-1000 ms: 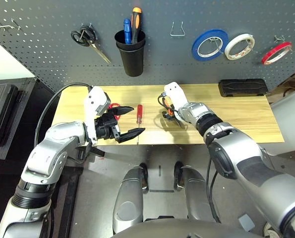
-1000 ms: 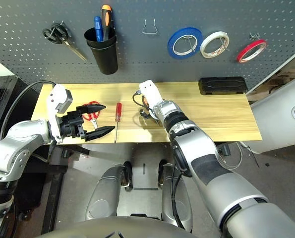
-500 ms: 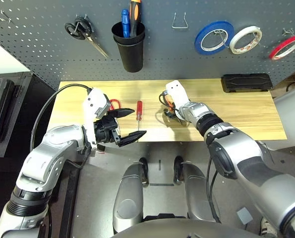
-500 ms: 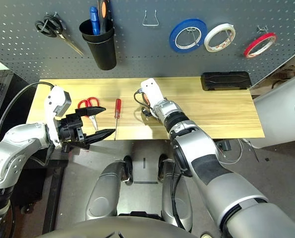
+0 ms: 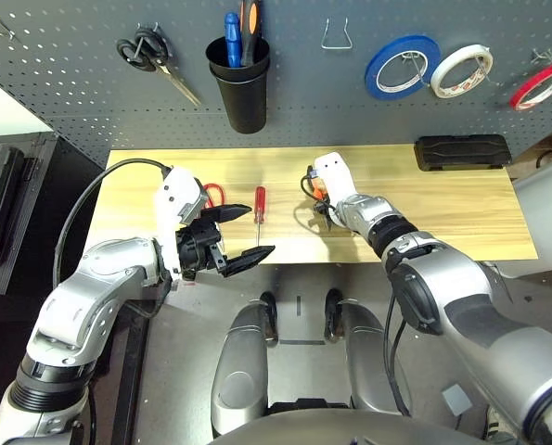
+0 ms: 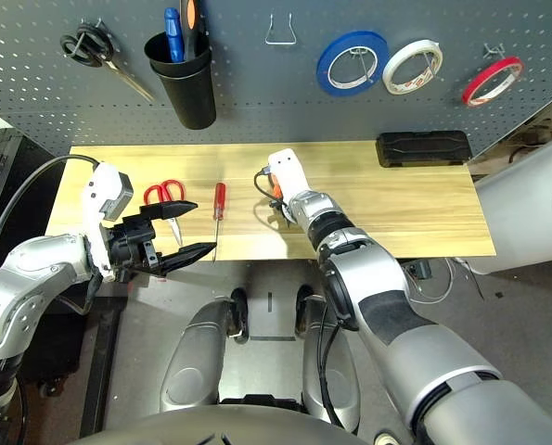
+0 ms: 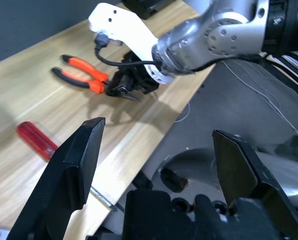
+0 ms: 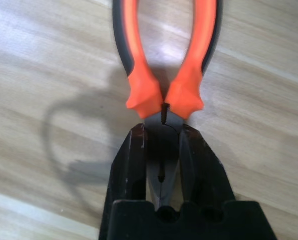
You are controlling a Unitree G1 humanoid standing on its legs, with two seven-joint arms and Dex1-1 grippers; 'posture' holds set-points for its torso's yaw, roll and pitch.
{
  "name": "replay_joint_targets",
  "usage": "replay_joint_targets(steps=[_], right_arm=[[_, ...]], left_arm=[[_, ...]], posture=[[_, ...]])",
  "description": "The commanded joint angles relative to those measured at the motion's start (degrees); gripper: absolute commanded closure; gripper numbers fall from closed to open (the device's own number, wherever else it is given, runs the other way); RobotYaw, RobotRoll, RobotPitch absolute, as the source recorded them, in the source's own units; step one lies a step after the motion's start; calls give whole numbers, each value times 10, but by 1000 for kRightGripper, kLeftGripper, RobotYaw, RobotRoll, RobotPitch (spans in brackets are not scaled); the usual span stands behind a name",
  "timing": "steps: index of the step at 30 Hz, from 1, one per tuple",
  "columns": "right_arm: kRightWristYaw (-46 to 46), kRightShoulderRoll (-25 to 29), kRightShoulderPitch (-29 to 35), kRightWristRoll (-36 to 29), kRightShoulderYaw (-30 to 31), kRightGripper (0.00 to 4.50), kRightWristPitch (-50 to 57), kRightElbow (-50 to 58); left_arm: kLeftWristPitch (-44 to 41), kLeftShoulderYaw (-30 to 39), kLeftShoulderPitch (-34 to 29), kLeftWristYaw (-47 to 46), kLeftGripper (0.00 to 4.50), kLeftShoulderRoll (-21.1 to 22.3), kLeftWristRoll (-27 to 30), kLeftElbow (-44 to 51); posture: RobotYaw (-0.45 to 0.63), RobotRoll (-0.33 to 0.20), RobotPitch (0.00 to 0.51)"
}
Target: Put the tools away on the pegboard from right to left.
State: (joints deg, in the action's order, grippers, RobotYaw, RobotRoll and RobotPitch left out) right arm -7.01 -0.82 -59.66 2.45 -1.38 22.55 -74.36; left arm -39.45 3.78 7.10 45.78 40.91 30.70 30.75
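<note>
Grey pegboard (image 5: 71, 102) fills the upper part of the head view, a red tape ring (image 5: 541, 85) hung at its upper right. Below it a wooden table (image 5: 461, 209) crosses mid-frame. At the table's centre the right gripper (image 8: 161, 150) pinches the metal nose of the pliers (image 8: 164, 75), which lie flat. Left of them lie a screwdriver (image 5: 260, 209) and red scissors (image 5: 211, 195). At lower left the left gripper (image 5: 234, 236) hovers spread wide and empty.

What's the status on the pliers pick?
Right gripper shut on pliers at the metal head, pliers flat on table. Left gripper open, hovering off the table's near edge. Nothing blocking.
</note>
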Motion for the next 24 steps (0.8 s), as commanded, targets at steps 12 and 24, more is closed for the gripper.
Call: replay_joint_targets(steps=[12, 24], right_arm=[[-14, 6, 14, 13, 8, 3778, -23, 9], [-104, 48, 142, 20, 65, 3778, 19, 266]], left_arm=[[7, -19, -3, -12, 0, -8, 0, 5], [30, -37, 24, -11, 0, -19, -13, -26]], posture=[[157, 0, 311], [129, 0, 280]])
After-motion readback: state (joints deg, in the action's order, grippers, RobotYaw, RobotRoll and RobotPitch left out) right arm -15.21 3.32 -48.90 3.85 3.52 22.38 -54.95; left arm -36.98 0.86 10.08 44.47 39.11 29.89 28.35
